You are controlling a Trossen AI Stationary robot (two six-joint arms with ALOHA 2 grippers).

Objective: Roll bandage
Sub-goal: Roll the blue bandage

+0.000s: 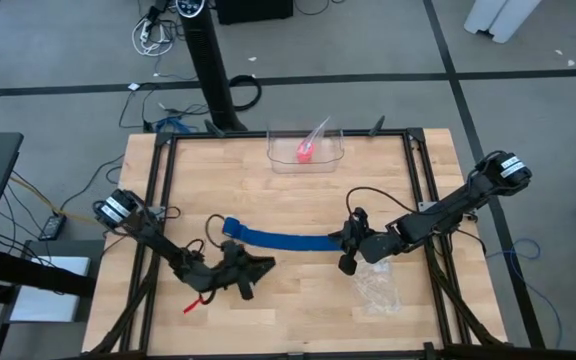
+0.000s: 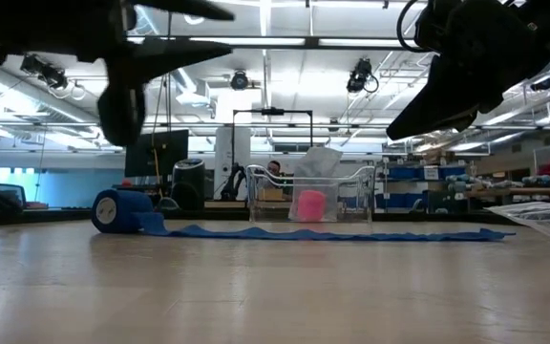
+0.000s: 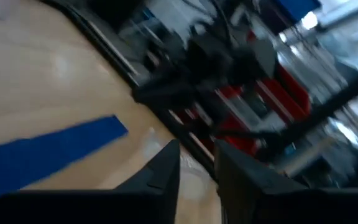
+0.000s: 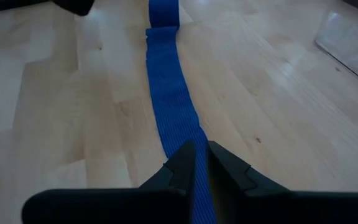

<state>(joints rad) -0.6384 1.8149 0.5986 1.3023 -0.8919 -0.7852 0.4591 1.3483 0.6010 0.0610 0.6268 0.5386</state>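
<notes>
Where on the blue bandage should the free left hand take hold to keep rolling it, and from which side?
Grip the rolled end, coming from above. That end is already wound into a small roll, while the right hand hovers above the flat far end of the bandage. The left hand hovers near the roll.

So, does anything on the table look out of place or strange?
Only a small thing: the bandage lies mostly unrolled across the table, with a small roll at one end. The right gripper is above its other end.
</notes>
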